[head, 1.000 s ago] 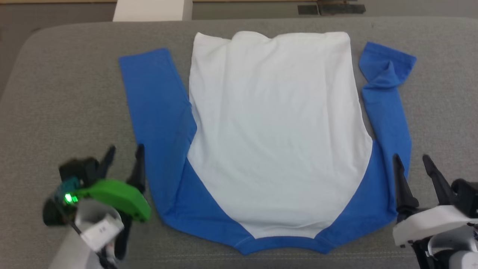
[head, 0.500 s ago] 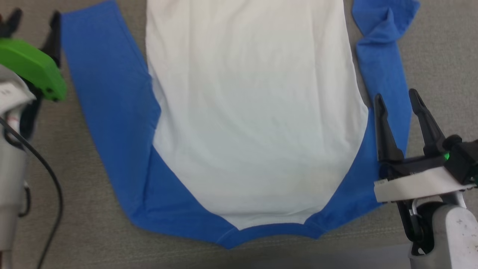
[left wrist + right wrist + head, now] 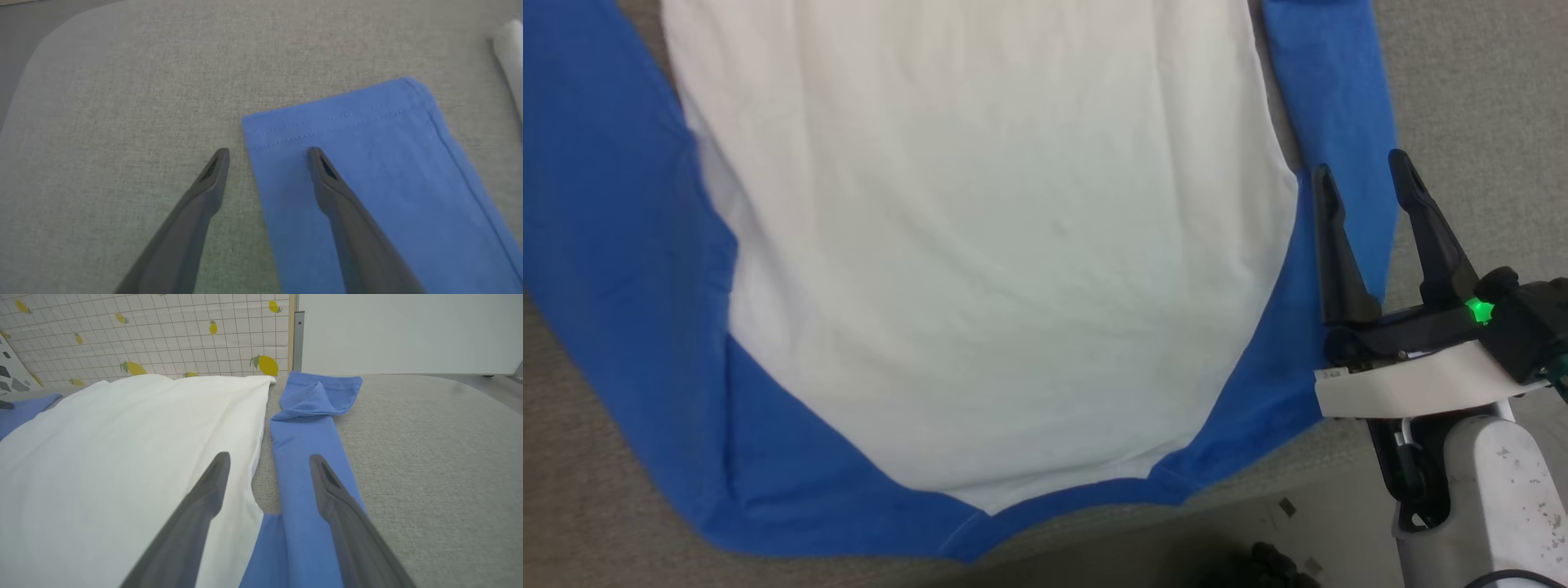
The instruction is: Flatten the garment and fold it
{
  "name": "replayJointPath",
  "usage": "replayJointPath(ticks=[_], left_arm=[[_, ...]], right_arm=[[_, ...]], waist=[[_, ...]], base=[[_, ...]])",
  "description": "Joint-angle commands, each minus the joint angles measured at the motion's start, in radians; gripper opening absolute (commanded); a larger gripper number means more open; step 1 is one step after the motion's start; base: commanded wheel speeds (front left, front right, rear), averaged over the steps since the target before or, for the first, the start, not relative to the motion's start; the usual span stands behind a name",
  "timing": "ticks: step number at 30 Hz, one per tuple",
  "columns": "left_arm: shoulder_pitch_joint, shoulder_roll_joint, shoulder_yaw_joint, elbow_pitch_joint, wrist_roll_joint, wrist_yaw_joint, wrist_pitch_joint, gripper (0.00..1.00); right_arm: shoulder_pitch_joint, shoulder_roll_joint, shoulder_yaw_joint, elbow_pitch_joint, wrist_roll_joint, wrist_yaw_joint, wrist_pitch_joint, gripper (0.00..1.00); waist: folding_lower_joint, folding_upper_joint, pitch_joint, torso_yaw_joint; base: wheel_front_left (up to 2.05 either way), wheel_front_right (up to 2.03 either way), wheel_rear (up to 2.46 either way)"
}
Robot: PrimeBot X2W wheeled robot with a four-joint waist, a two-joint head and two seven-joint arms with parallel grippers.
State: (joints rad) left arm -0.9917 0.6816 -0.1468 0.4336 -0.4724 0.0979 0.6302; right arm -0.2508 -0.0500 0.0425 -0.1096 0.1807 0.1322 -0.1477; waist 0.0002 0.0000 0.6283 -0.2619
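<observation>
The garment (image 3: 980,245) lies flat on the grey tabletop (image 3: 122,102); left claw (image 3: 268,152), spread, straddles the cuff (image 3: 339,118) edge, right claw (image 3: 1361,163), spread, hangs over the sleeve (image 3: 1339,82) at 3 o'clock: pinch both layers low, fold inward

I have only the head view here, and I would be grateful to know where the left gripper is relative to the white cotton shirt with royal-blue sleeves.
Observer: The left gripper is open at the cuff end of the left-hand sleeve of the white cotton shirt with royal-blue sleeves. One finger is over the sleeve, the other over the grey fabric surface.
Operator: Thank you. Is the cuff on the other sleeve lying flat?
Observer: No, the right-hand sleeve's cuff is folded back on itself and rumpled.
Operator: What stands beyond the shirt's far edge?
Observer: A grid-patterned panel printed with yellow lemons, beside a plain white panel.
</observation>
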Motion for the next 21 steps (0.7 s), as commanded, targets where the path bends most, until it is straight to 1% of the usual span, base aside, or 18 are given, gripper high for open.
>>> replayJointPath(ticks=[1, 4, 7, 8, 9, 11, 13, 16, 21], left_arm=[[-0.015, 0.022, 0.007, 0.009, 0.006, 0.025, 0.032, 1.0], [0.007, 0.027, 0.011, -0.004, 0.004, 0.077, 0.115, 1.0], [0.042, 0.016, 0.023, -0.033, -0.028, 0.112, 0.195, 1.0], [0.059, 0.012, 0.026, -0.049, -0.043, 0.119, 0.23, 0.43], [0.072, 0.008, 0.028, -0.063, -0.057, 0.123, 0.256, 0.0], [0.099, 0.009, 0.03, -0.097, -0.075, 0.126, 0.296, 0.0], [0.111, 0.014, 0.042, -0.134, -0.077, 0.131, 0.272, 0.0], [0.128, -0.005, 0.082, -0.174, -0.091, 0.13, 0.165, 0.0], [0.194, -0.029, 0.109, -0.194, -0.092, 0.1, -0.009, 0.0]], right_arm=[[-0.018, 0.0, 0.005, 0.005, 0.009, -0.002, -0.009, 1.0], [-0.017, 0.0, 0.009, 0.012, 0.013, -0.002, -0.014, 1.0], [-0.018, 0.0, 0.008, 0.014, 0.014, -0.002, -0.017, 1.0], [-0.019, 0.0, 0.006, 0.014, 0.013, -0.002, -0.018, 1.0], [-0.02, 0.0, 0.005, 0.015, 0.014, -0.002, -0.018, 1.0], [-0.022, 0.0, 0.002, 0.017, 0.013, -0.002, -0.017, 1.0], [-0.026, 0.0, 0.001, 0.019, 0.014, -0.002, -0.016, 1.0], [-0.029, 0.0, -0.003, 0.026, 0.008, -0.002, -0.013, 1.0], [-0.012, 0.0, -0.03, 0.033, -0.012, -0.002, 0.005, 1.0]], waist=[[-0.0002, 0.0, 0.057, -0.055], [-0.0002, 0.0, 0.062, -0.058], [-0.0002, 0.0, 0.065, -0.057], [-0.0002, 0.0, 0.065, -0.056], [-0.0002, 0.0, 0.065, -0.054], [-0.0002, 0.0, 0.061, -0.047], [-0.0002, 0.0, 0.052, -0.039], [-0.0002, 0.0, 0.023, -0.023], [-0.0002, 0.0, -0.066, 0.034]], base=[[0.0, 0.0, 0.0], [0.0, 0.0, 0.0], [0.0, 0.0, 0.0], [0.0, 0.0, 0.0], [0.0, 0.0, 0.0], [0.0, 0.0, 0.0], [0.0, 0.0, 0.0], [0.0, 0.0, 0.0], [0.0, 0.0, 0.0]])
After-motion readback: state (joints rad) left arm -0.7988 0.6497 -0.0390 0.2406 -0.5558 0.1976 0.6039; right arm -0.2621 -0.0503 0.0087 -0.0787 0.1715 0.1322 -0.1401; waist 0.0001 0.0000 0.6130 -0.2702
